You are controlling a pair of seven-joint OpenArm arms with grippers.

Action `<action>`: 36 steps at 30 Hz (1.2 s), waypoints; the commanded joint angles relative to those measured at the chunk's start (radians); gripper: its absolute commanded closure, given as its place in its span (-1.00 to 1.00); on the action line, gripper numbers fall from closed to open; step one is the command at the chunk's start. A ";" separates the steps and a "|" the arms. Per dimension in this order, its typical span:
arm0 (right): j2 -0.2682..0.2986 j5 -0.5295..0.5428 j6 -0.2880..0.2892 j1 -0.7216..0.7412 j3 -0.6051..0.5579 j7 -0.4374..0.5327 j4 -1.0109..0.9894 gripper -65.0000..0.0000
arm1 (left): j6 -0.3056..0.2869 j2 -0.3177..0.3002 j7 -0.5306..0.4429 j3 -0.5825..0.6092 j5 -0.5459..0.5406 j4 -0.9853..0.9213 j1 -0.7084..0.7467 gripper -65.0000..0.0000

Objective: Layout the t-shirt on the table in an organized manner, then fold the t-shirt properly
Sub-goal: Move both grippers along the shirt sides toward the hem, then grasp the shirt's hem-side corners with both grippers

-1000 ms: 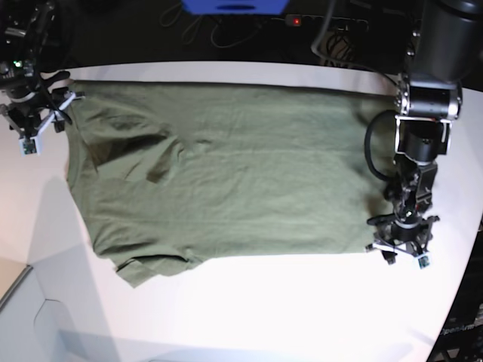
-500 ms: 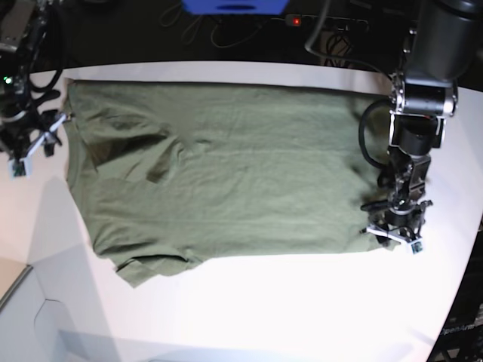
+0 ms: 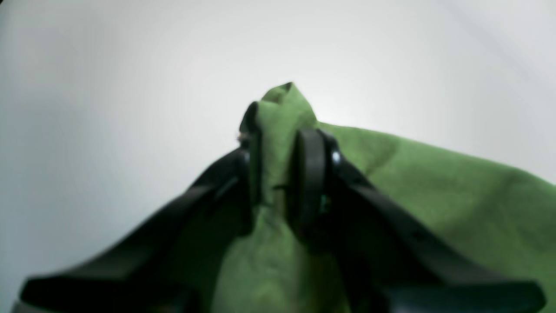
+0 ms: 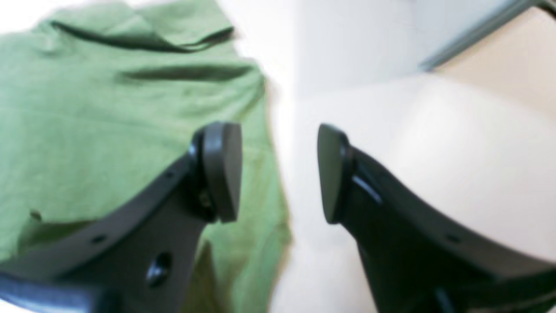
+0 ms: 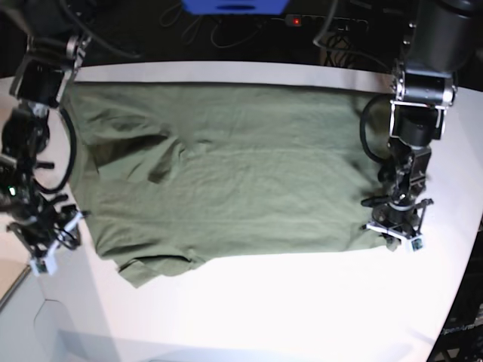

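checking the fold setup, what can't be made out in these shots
- Left pincer: pinches the t-shirt; how much cloth sits between the pads is blurred in the left wrist view.
- Right pincer: open; it is well above the table.
- Neck label: not visible anywhere.

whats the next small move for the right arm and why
Probably lower the right gripper onto the t-shirt edge below it and close. Its fingers stand open, straddling that edge above the table, gripping nothing, while the left gripper already pinches a shirt corner.
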 commanded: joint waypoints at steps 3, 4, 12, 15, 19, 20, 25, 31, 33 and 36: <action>0.013 0.002 0.007 0.137 -0.018 0.064 -0.210 0.13 | -0.003 -0.012 -0.018 0.000 0.002 0.072 -0.020 0.73; 0.013 0.002 0.007 0.168 -0.020 0.099 -0.285 0.13 | -0.003 -0.012 -0.014 0.000 0.002 0.075 -0.020 0.75; 0.036 0.002 0.005 0.295 -0.021 0.430 -0.681 0.13 | -0.003 -0.010 -0.018 0.000 0.002 0.076 -0.020 0.76; 0.064 0.002 0.004 0.312 -0.021 0.565 -0.813 0.13 | -0.003 -0.010 -0.018 0.000 0.002 0.076 -0.020 0.76; 0.069 0.002 0.004 0.314 -0.021 0.694 -0.913 0.13 | -0.003 -0.007 -0.016 0.000 0.004 0.075 -0.020 0.76; 0.069 0.002 0.004 0.314 -0.021 0.711 -0.929 0.13 | -0.003 -0.007 -0.014 0.000 0.004 0.075 -0.020 0.76; 0.064 0.002 -0.038 0.312 -0.058 0.774 -0.968 0.13 | -0.003 -0.004 -0.014 0.000 0.004 0.075 -0.006 0.76; 0.038 0.002 -0.045 0.312 -0.193 0.802 -0.985 0.13 | -0.003 -0.007 -0.019 0.000 0.004 0.076 0.026 0.76; 0.033 0.002 -0.045 0.312 -0.193 0.802 -0.985 0.13 | -0.003 -0.010 -0.019 0.000 0.004 0.076 0.031 0.76; 0.016 0.002 -0.045 0.312 -0.195 0.802 -0.985 0.14 | -0.003 -0.012 -0.019 -0.001 0.004 0.075 0.033 0.76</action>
